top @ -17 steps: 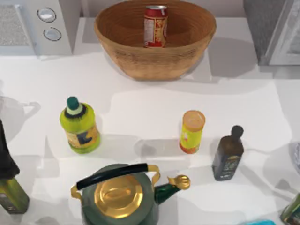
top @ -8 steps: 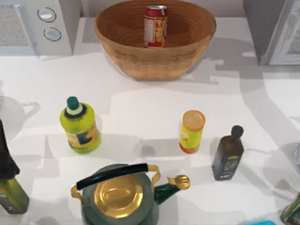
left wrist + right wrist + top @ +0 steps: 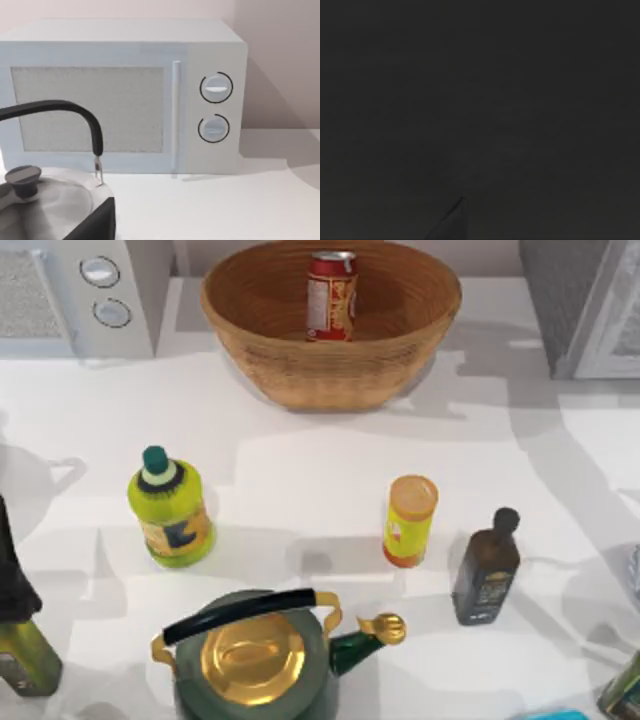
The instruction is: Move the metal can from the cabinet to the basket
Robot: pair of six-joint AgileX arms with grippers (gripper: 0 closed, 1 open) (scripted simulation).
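Metal can (image 3: 331, 296): stands upright inside the basket (image 3: 300, 375), toward its far wall, silver rim up, red side with yellow-white print facing the camera.
Basket: oval wicker bowl at the far middle of the table (image 3: 300, 470), between the microwave (image 3: 70, 300) at the far left and the cabinet (image 3: 585, 305) at the far right.
Cabinet: grey speckled body with a pale framed door panel, cut by the frame edge; well apart from the can.
Top view, other items: yellow-green bottle (image 3: 170, 506) left of centre; yellow tube with orange lid (image 3: 410, 521) right of centre; dark glass bottle (image 3: 486, 568) just beside the tube; green kettle with gold lid (image 3: 255, 655) at the near edge.
Left wrist view: microwave (image 3: 125, 95) front-on, with mesh door, vertical handle and two round knobs; a grey kettle (image 3: 50, 200) with a black arched handle stands near it.
Right wrist view: dark.
Left gripper: a dark fingertip shows at the bottom of its wrist view; clenched or released state cannot be told.
Right gripper: a dark fingertip shows at the bottom of its wrist view; state cannot be told.
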